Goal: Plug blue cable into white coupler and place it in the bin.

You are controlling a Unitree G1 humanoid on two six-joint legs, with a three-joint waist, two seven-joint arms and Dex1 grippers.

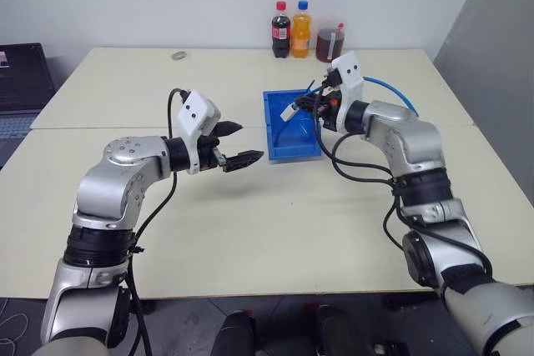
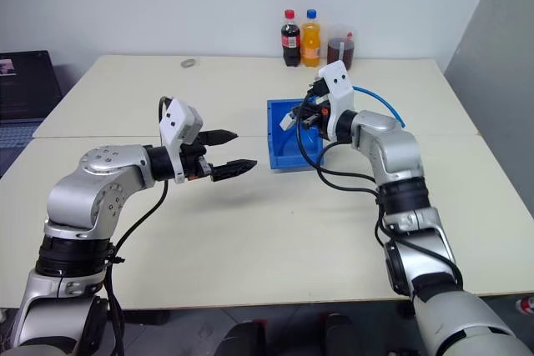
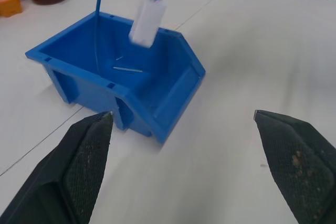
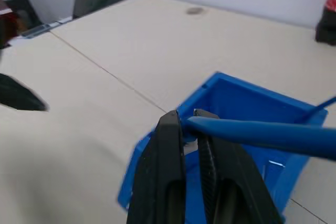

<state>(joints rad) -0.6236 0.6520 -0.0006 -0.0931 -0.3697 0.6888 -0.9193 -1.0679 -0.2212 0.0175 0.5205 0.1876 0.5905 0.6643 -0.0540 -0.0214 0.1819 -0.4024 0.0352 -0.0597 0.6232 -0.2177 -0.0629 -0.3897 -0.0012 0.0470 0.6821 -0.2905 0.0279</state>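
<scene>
The bright-blue bin (image 1: 294,149) stands open-topped on the table, right of centre. My right gripper (image 1: 312,106) hovers over the bin's far side, shut on the blue cable (image 4: 252,132) (image 1: 392,87), which arcs back over my right forearm. The white coupler (image 1: 289,111) hangs on the cable's end just above the bin's inside (image 3: 147,22). My left gripper (image 1: 242,142) is held above the table just left of the bin, open, with nothing between its fingers (image 3: 89,150).
Two soda bottles (image 1: 281,29) (image 1: 301,29) and a cup of dark drink (image 1: 329,42) stand at the table's far edge. A small ring-shaped object (image 1: 178,56) lies at the far left. A laptop (image 1: 21,77) sits beyond the table's left side.
</scene>
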